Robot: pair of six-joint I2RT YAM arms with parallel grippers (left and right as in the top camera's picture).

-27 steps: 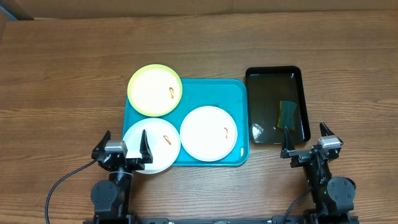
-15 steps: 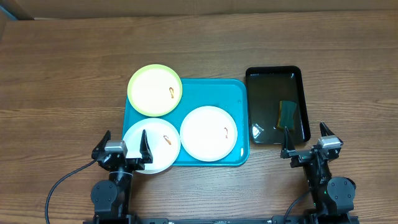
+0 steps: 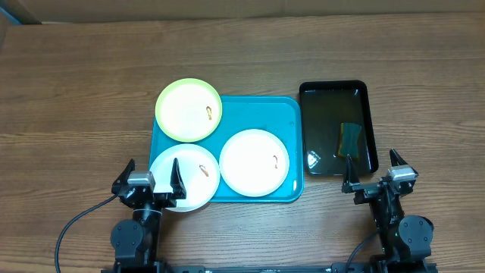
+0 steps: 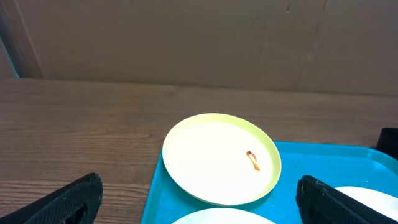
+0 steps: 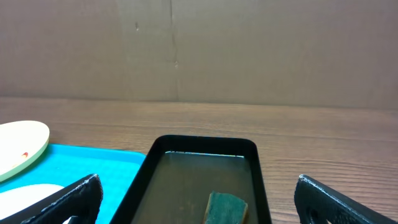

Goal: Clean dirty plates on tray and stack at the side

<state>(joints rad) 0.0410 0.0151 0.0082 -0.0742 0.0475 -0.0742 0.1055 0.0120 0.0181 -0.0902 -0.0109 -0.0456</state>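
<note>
The turquoise tray (image 3: 288, 114) lies mid-table and carries three plates, each with a small orange smear. A yellow-green plate (image 3: 189, 110) overhangs its far left corner. One white plate (image 3: 189, 182) overhangs the near left corner, and another white plate (image 3: 254, 162) sits near the middle. My left gripper (image 3: 151, 170) stands open at the near table edge, just in front of the near-left white plate. In the left wrist view the left gripper (image 4: 199, 208) has nothing between its fingers, and the yellow-green plate (image 4: 214, 165) lies ahead. My right gripper (image 3: 371, 171) is open and empty.
A black glossy tray (image 3: 369, 114) stands right of the turquoise one, holding liquid and a green sponge (image 3: 349, 138). The right wrist view has the sponge (image 5: 225, 208) straight ahead in the black tray (image 5: 186, 143). A cardboard wall backs the wooden table.
</note>
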